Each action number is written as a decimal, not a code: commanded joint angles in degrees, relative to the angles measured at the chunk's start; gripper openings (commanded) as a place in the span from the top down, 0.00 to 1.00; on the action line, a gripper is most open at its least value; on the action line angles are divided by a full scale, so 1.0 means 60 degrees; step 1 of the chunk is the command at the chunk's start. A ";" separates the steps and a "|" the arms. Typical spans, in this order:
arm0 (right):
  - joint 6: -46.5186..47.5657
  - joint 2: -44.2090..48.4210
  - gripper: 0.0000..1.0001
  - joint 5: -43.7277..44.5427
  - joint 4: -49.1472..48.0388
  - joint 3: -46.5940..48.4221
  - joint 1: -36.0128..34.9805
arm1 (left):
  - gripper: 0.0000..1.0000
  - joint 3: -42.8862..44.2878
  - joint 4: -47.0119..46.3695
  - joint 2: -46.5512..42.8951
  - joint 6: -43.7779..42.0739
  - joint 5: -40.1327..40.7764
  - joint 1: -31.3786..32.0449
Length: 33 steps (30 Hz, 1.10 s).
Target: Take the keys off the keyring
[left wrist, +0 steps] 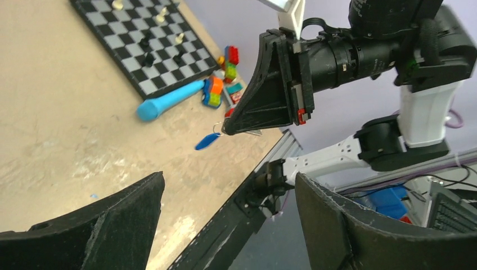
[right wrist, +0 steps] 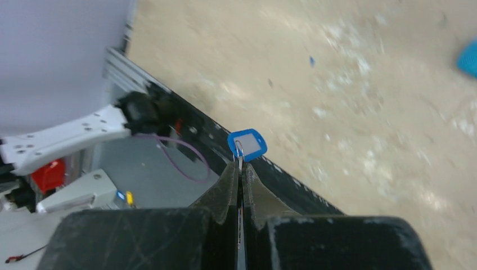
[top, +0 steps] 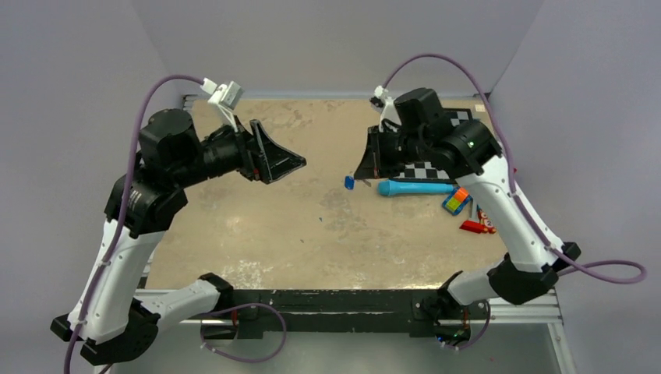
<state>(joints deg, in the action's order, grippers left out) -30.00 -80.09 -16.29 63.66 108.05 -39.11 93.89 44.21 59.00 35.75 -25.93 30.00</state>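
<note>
My right gripper (top: pixel 360 174) is shut on a thin grey metal piece (right wrist: pixel 240 158) and holds it above the table. A bright blue oval tag (right wrist: pixel 247 144) hangs from that metal piece just past the fingertips. The tag also shows in the top view (top: pixel 349 183) and in the left wrist view (left wrist: pixel 207 141), with a small wire ring (left wrist: pixel 217 127) above it. I cannot tell the single keys apart from the ring. My left gripper (top: pixel 298 163) is open and empty, raised and pointing at the right gripper across a gap. Its fingers (left wrist: pixel 101 225) stand wide apart.
A long light-blue tube tool (top: pixel 417 188) lies right of the tag, next to a chessboard (top: pixel 425 170) with a few pieces. A blue-and-yellow block (top: pixel 456 201) and red bricks (top: pixel 477 227) lie at the right. The black front rail (top: pixel 335 300) runs between the arm bases.
</note>
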 commanded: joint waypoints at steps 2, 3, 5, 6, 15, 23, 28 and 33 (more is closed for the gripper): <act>-0.0116 -0.0598 1.00 0.0792 0.3061 -0.0262 -0.0054 | 0.11 0.0169 0.0992 0.0269 -0.1006 0.0089 -0.0079; -0.0087 -0.0466 1.00 0.0412 0.2666 -0.0466 -0.0060 | 0.12 0.0148 0.1044 0.0303 -0.1089 -0.0148 -0.0078; -0.0055 0.0052 1.00 -0.0761 0.1425 -0.0977 -0.0057 | 0.12 0.0009 0.0883 0.0271 -0.1183 -0.0571 -0.0082; -0.0191 0.0338 1.00 -0.1478 0.0623 -0.1282 -0.0053 | 0.14 -0.0102 0.0724 0.0217 -0.1190 -0.0958 -0.0078; -0.0311 0.1634 1.00 -0.4877 -0.3676 -0.2967 -0.0054 | 0.25 -0.0934 -0.0759 -0.0121 -0.1200 -0.3713 -0.0082; -0.0426 0.1423 1.00 -0.5785 -0.4607 -0.2635 -0.0058 | 0.35 -0.1168 -0.2058 0.0278 -0.0360 -0.4639 -0.0059; -0.0435 0.1318 1.00 -0.5938 -0.4759 -0.2552 -0.0054 | 0.40 -0.1393 -0.2473 0.0444 -0.0064 -0.4759 -0.0022; -0.0467 0.1279 1.00 -0.5971 -0.4874 -0.2515 -0.0051 | 0.48 -0.1574 -0.2446 0.0641 -0.0070 -0.4787 0.0013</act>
<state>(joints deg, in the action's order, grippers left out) -32.42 -72.75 -49.78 37.89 91.24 -39.35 85.10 32.60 62.28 33.98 -52.77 29.76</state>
